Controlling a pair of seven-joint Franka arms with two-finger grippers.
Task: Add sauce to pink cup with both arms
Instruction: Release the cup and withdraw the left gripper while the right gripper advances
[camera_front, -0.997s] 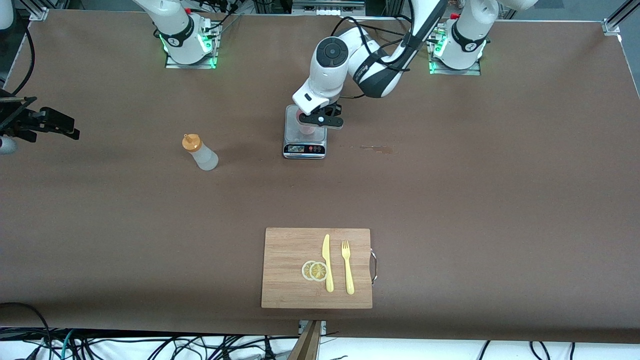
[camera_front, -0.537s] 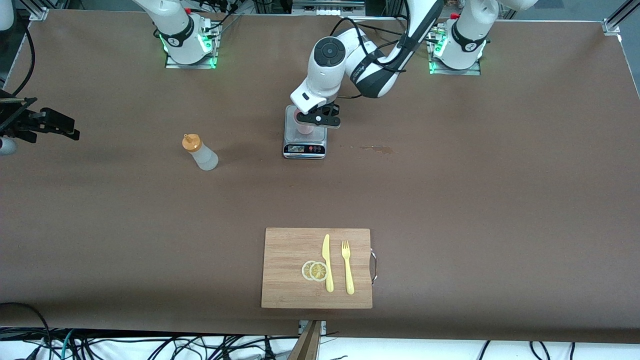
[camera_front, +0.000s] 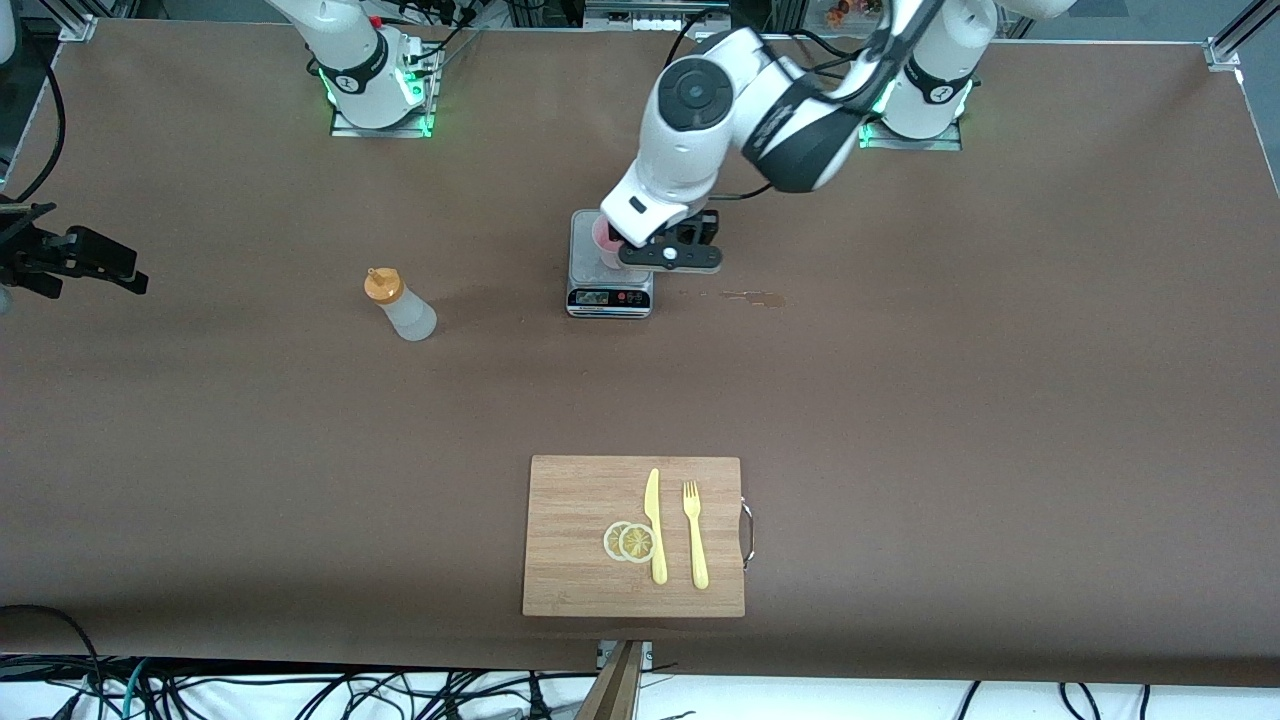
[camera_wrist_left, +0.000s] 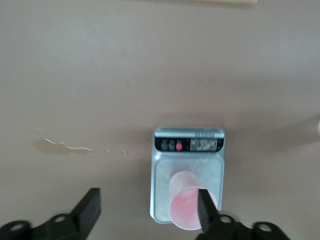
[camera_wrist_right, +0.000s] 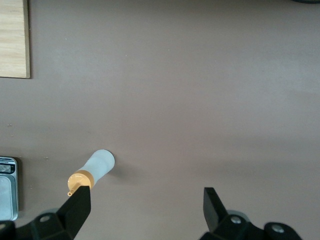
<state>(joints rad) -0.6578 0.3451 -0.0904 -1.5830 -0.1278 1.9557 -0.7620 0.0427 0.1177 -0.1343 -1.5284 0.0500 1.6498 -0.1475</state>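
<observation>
Pink cup upright on kitchen scale, upper centre of front view. Left gripper above scale edge, fingers spread, empty, cup outside them. Sauce bottle upright on table, centre-left. Right gripper raised at frame's left edge, fingers apart, empty.
</observation>
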